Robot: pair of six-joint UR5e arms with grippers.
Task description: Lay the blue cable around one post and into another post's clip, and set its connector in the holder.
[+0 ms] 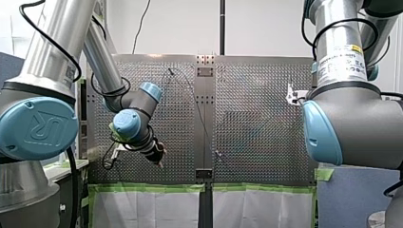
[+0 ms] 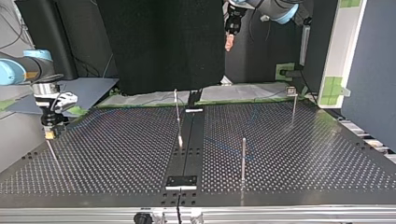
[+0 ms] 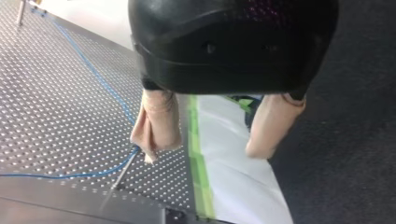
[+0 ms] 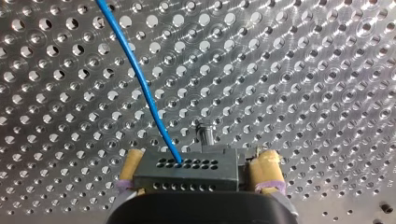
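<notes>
Right pincer [image 4: 196, 164]: pinching connector [image 4: 187, 170] low over counter [image 4: 303, 70], positioned for seating | blue cable [image 4: 140, 79]: trails from connector, bends at post [image 3: 122, 171] | left pincer [image 3: 203, 154]: spread, empty, high, clear of cable.

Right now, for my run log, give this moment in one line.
left gripper: open, empty | right gripper: shut on connector | cable: trails from connector

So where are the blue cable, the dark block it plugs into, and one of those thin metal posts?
blue cable [image 4: 140, 79], right wrist view: midway along the visible strand.
connector [image 4: 187, 175], right wrist view: its dark face, between the rows of holes.
post [image 2: 243, 161], top view: middle of the upright shaft.
</notes>
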